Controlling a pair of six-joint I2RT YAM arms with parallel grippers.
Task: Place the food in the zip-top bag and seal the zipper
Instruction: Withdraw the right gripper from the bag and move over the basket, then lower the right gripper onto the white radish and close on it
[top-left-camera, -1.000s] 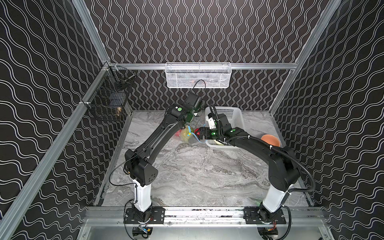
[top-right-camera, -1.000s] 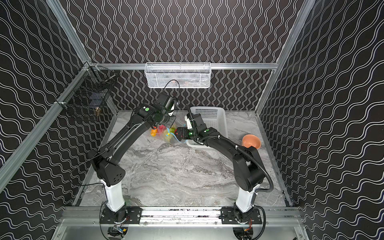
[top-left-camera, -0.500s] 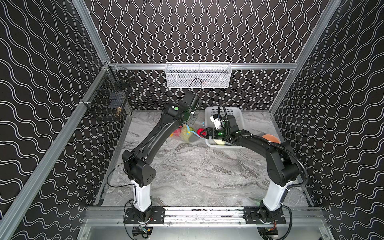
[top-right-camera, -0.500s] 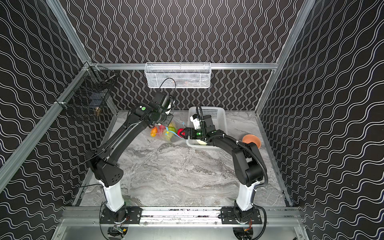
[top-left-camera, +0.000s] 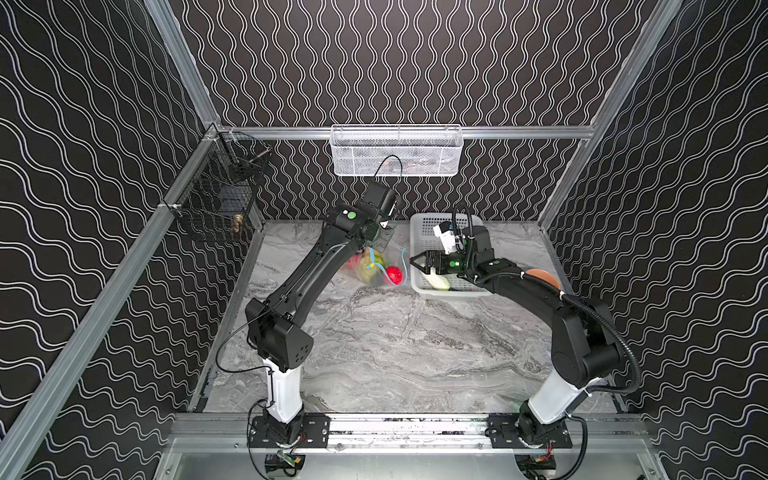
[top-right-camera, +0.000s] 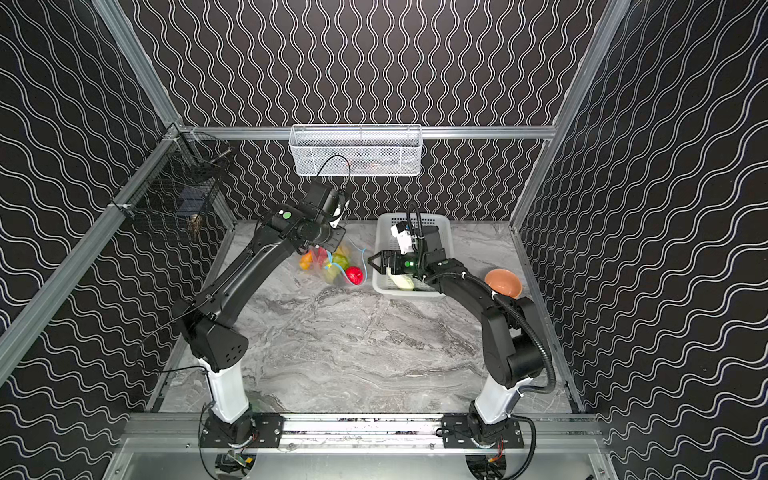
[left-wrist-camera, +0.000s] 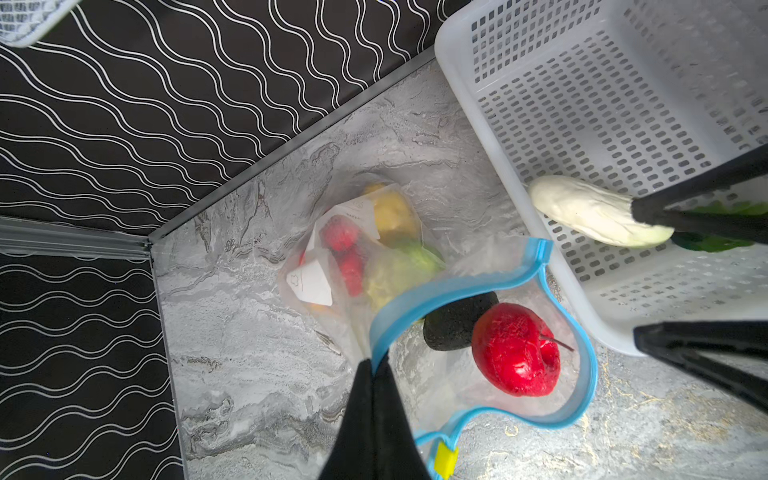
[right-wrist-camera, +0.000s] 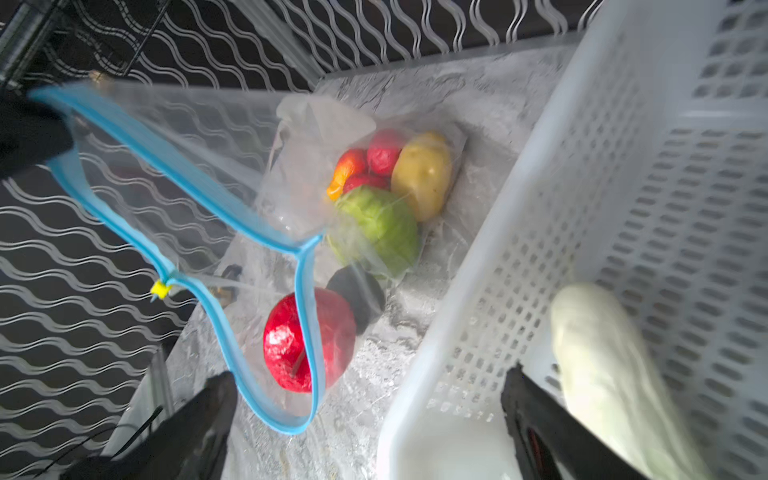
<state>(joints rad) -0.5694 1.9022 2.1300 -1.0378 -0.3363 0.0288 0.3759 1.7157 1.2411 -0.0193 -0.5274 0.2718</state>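
My left claw (left-wrist-camera: 375, 366) is clamped on the zipper (left-wrist-camera: 457, 286) of the zip-top bag (left-wrist-camera: 311, 282), which lies on the tabletop (left-wrist-camera: 249, 332) just left of the basket (left-wrist-camera: 465, 95). My right claw (right-wrist-camera: 365, 390) gapes wide beside the white vegetable (left-wrist-camera: 590, 212) in that basket.

No word, brand or number can be read anywhere in these views. The only printed thing is a white label (left-wrist-camera: 311, 284) on the clear bag (left-wrist-camera: 494, 259), creased under the plastic. It bears a small outlined mark near one corner and a faint grey line of print on another fold. Both are too small and blurred to make out.
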